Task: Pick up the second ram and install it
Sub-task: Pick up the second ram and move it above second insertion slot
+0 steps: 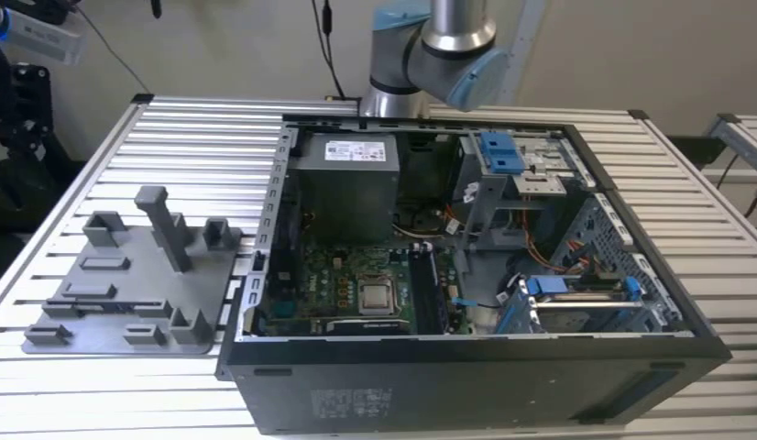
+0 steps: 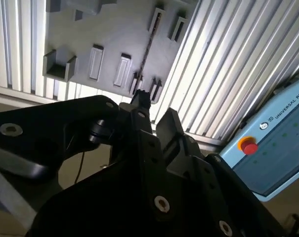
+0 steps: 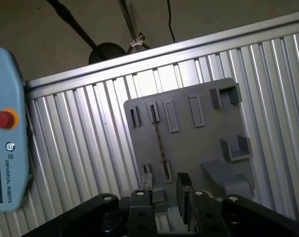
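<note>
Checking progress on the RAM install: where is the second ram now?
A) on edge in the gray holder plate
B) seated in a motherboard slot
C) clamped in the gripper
A: in both wrist views the second ram stands on edge as a thin dark strip in the gray holder plate, apart from the open gripper.

This room has soft, even light from above, and the ribbed metal table [image 1: 170, 137] throws it back in bright white streaks, harshest in the second wrist view, where the slats beside the grey plate [image 2: 105, 39] nearly wash out. Down inside the open computer case [image 1: 477, 385] it is dim, its walls shading the green board [image 1: 342, 284], while the posts on the plate cast only faint shadows. Up close in the second wrist view, the black gripper [image 2: 154, 111] is a dark, underlit, slightly soft mass with a few dull highlights.
</note>
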Available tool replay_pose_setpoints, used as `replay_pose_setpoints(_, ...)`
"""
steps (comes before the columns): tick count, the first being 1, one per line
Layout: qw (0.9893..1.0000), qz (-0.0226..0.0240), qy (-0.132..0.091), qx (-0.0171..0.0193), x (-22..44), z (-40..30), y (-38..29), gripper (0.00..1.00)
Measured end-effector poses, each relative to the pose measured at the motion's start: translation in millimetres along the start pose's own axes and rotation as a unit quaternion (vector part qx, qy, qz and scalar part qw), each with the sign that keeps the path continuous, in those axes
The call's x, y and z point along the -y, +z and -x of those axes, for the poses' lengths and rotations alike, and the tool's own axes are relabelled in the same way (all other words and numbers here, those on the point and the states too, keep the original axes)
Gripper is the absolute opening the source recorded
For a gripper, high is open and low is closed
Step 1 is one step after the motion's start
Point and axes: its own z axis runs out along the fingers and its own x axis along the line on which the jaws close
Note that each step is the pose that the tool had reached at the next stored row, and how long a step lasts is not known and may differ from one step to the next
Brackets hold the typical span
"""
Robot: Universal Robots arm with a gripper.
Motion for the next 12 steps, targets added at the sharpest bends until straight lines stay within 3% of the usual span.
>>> replay_pose_setpoints(1, 1.0000, 0.0000, 0.000, 0.0000, 0.0, 0.0, 0.0, 0.36)
replay_pose_setpoints(2, 1.0000, 0.0000, 0.000, 0.0000, 0.0, 0.0, 0.2, 0.42)
replay_pose_setpoints(12, 1.0000, -0.0005, -0.002, 0.0023, -0.5, 1.8, 7.6, 0.42)
